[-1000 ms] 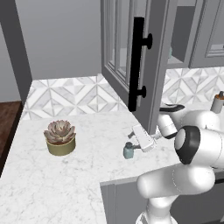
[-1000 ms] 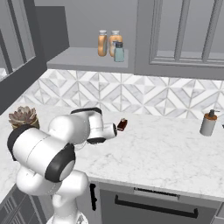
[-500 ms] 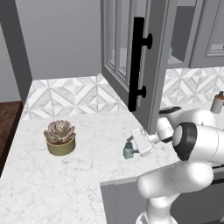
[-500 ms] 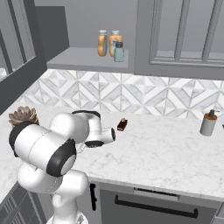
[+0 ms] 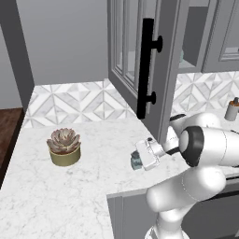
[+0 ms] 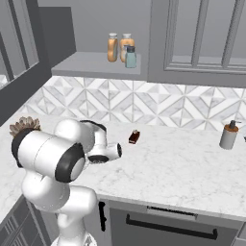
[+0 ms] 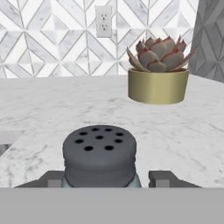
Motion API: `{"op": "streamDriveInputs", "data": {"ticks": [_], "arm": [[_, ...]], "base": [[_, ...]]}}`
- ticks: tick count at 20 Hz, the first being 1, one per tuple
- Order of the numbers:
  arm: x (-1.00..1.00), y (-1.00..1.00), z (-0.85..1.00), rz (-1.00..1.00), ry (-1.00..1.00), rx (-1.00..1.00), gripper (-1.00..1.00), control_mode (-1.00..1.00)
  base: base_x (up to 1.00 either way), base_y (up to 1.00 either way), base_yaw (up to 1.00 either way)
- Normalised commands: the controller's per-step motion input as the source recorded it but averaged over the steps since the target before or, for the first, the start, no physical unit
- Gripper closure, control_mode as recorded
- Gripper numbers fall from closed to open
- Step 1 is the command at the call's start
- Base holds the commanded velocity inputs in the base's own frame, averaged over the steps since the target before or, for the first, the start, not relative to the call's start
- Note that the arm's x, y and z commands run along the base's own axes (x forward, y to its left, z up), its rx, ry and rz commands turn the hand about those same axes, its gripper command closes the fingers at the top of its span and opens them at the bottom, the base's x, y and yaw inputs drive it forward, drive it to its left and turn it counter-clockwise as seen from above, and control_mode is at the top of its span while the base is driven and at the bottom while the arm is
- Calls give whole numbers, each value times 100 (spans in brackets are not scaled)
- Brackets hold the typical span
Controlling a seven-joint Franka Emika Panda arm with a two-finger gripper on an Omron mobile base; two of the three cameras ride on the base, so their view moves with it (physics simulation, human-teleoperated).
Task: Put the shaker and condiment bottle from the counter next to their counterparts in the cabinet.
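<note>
The shaker (image 7: pixel 99 156) stands upright on the white marble table (image 5: pixel 56 196), its long axis vertical and its dark, round cap — pierced with a ring of small holes — facing up. It sits right between the two dark fingertips (image 7: pixel 164 178) of the gripper (image 7: pixel 105 180), one tip on each side of it. Small gaps show between the tips and the cap, so whether the jaws already press the jar cannot be told; they stand at a middling width around it. Only a sliver of the pale teal-grey body shows under the cap in the hand view. In the left base view the shaker (image 5: pixel 136 160) is a small dark-topped shape at the tip of the white hand, half covered by it.

Beyond the gripper, further along the table, a spiky pink-grey succulent (image 7: pixel 158 54) sits in a smooth, round, brass-coloured pot. Behind that runs a backsplash (image 7: pixel 52 48) of white and grey diamond tiles with a wall socket (image 7: pixel 103 21).

Above and beside the gripper hangs the grey cabinet (image 5: pixel 163 70), its glass-paned door swung open, with a long black bar handle (image 5: pixel 147 67). On its shelf two orange bottles (image 6: pixel 119 47) and a teal jar (image 6: pixel 130 57) stand close together. Well off to the far side a grey-brown bottle (image 6: pixel 228 135) stands, and a small dark object (image 6: pixel 134 137) lies on the marble — too small to identify.
</note>
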Motion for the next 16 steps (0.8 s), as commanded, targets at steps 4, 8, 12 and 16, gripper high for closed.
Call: {"op": "streamDriveInputs", "data": {"ticks": [4,8,12,16], "arm": [[-11,0,7,-5,-3,0,100,-100],[-19,-2,62,-11,-1,0,100,-100],[-14,-22,92,-18,-1,0,100,-100],[-2,-38,100,-22,-1,9,100,-100]], "base": [[0,0,0],[0,0,0],[0,0,0],[0,0,0]]}}
